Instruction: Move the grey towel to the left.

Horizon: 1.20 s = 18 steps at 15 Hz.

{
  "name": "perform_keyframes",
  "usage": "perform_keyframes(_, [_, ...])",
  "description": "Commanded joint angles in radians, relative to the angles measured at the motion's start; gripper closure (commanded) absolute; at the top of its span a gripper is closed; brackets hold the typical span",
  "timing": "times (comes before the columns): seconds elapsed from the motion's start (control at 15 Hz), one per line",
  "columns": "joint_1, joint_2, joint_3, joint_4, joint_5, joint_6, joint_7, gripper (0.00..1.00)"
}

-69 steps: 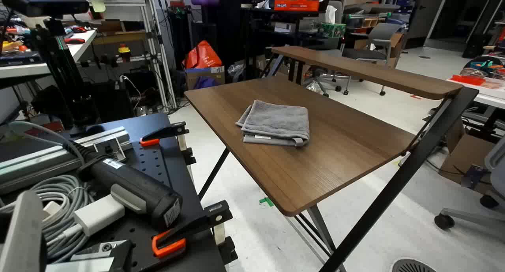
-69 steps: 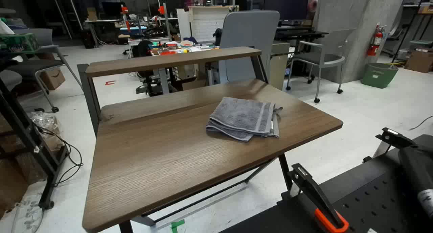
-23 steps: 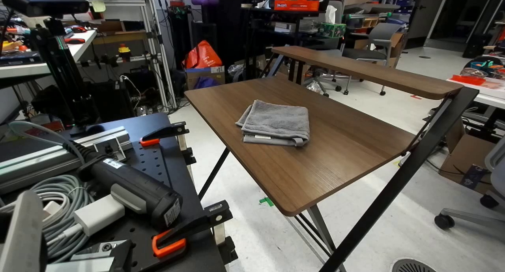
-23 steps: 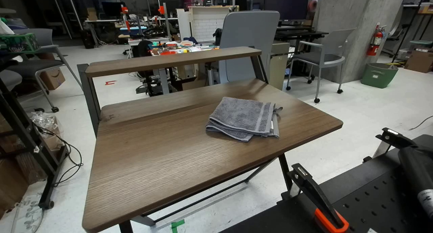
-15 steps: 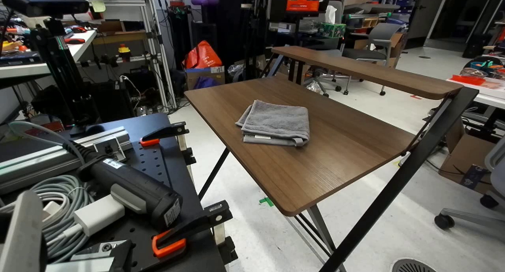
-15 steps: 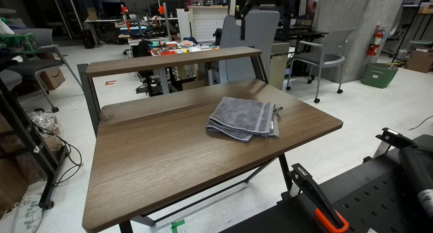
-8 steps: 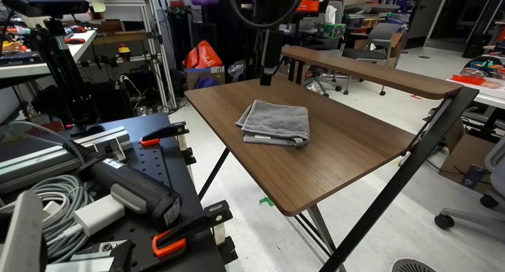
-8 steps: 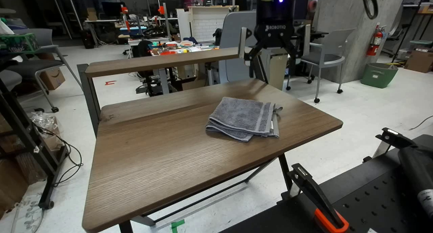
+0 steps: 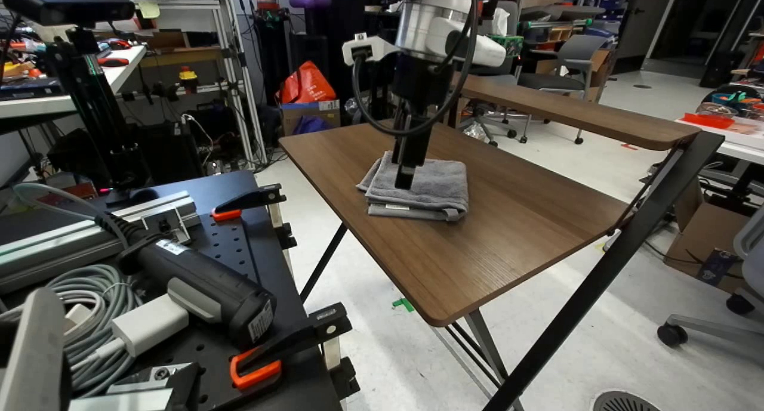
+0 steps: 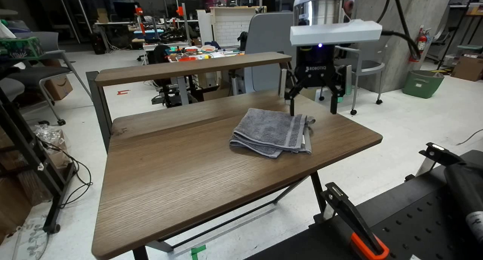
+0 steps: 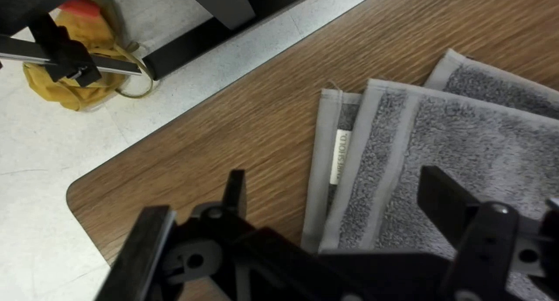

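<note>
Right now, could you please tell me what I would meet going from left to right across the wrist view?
Yellow bag, one fingertip of the open hand, white label on the grey towel, the other fingertip. The tabletop runs behind several of these, so I leave it out.

Exterior views: background (image 9: 334, 23) dim behind the gripper (image 10: 313, 110), detail lost in blacks; floor (image 10: 407, 124) below it bright. Diffuse sheen on tabletop (image 9: 477, 268), camera-side of gripper. Highlights on metal collar (image 9: 415, 29) above it; blue-violet light (image 10: 320, 45) glows at top of its body. Wrist view: fingers (image 11: 442, 200) dark, out of focus; towel (image 11: 480, 135) pile past them sharper, floor farther off near white.
</note>
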Motion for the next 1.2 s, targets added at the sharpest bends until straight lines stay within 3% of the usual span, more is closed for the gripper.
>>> perform_keyframes(0.0, [0.028, 0.084, -0.026, 0.06, 0.038, 0.056, 0.021, 0.0])
perform_keyframes(0.53, [0.094, 0.214, -0.047, 0.18, 0.054, 0.14, 0.089, 0.0])
perform_keyframes(1.13, [0.182, 0.321, -0.045, 0.293, 0.045, 0.125, 0.148, 0.0])
